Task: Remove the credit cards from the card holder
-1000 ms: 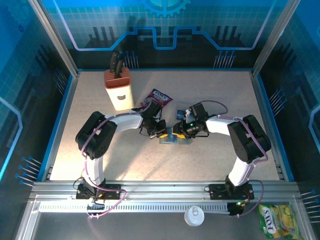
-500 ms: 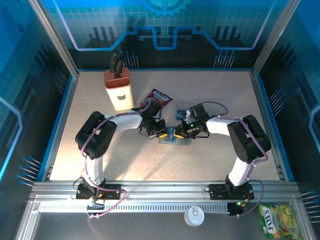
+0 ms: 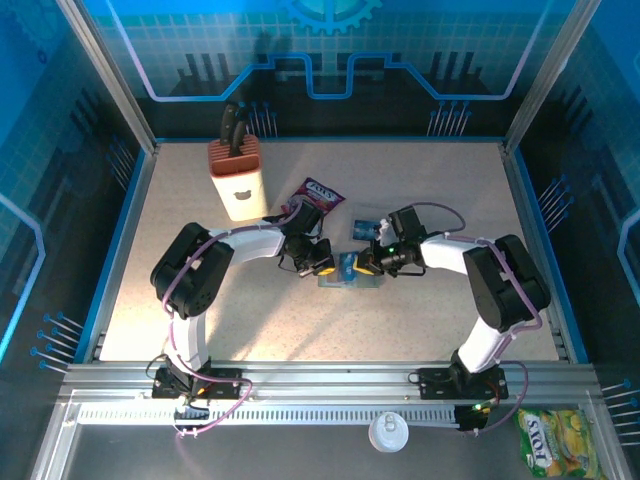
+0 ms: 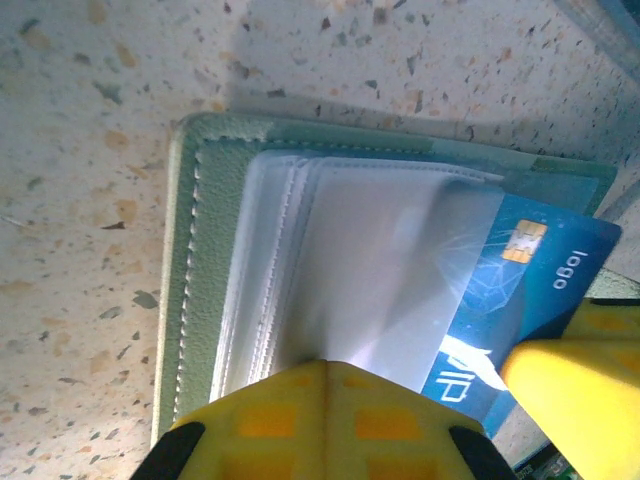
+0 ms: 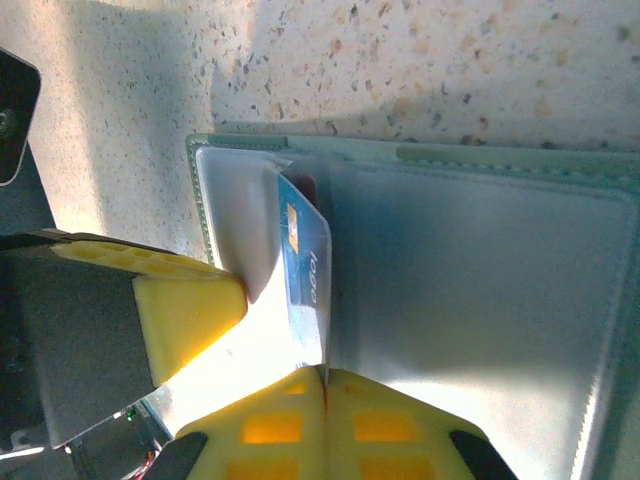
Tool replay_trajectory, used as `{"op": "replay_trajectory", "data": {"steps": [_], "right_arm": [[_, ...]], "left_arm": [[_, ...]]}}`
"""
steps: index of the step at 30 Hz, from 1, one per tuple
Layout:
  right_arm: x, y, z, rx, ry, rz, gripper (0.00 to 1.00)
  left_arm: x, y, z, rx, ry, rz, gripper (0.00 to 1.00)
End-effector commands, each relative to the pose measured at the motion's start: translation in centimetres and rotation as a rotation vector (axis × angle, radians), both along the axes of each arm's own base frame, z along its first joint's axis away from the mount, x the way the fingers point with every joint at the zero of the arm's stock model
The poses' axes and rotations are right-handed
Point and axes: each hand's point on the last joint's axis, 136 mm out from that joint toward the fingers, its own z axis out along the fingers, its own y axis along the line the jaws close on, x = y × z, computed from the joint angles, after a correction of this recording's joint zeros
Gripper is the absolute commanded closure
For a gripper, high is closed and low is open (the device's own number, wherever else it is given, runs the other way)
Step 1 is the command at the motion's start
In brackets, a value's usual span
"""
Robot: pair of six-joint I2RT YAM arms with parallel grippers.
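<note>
Knife block [image 3: 236,180], purple snack packet [image 3: 316,195]

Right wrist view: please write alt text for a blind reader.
The right arm's yellow fingers pinch a blue plastic card, partly out of a clear sleeve in an open grey-green folding card holder on a speckled table. The left arm's yellow finger rests on the sleeve.

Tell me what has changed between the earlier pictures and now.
The right tool closed on the blue card, and its arm shifted slightly to the right. The left tool stayed shut on the card holder; the knife block and snack packet did not move.
</note>
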Motion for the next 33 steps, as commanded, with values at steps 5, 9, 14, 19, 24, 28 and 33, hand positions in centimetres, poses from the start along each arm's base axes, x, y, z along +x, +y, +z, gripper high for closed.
{"op": "replay_trajectory", "data": {"steps": [5,9,14,19,24,28,33], "right_arm": [[-0.8,-1.5,1.1,-0.042,-0.028,0.014,1.00],[-0.6,-1.4,2.9,-0.037,-0.078,0.033,1.00],[-0.7,-2.2,4.4,-0.075,-0.119,0.062,1.00],[-0.6,-3.1,6.5,-0.100,-0.184,0.087,1.00],[-0.7,-3.5,8.6,-0.129,-0.246,0.121,1.00],[-1.0,-3.9,9.7,-0.153,-0.279,0.137,1.00],[-1.1,-4.7,11.3,-0.203,-0.330,0.158,1.00]], "left_arm": [[-1.7,1.4,-1.3,0.045,0.064,-0.003,1.00],[-1.0,0.8,0.3,0.021,0.030,-0.015,1.00],[-0.1,0.2,3.0,-0.002,-0.023,-0.043,1.00],[0.4,0.8,5.7,0.010,-0.086,-0.076,1.00],[0.9,2.5,9.3,0.032,-0.173,-0.114,1.00],[1.0,3.9,11.4,0.032,-0.220,-0.122,1.00],[0.5,5.0,13.1,0.026,-0.259,-0.110,1.00]]}}
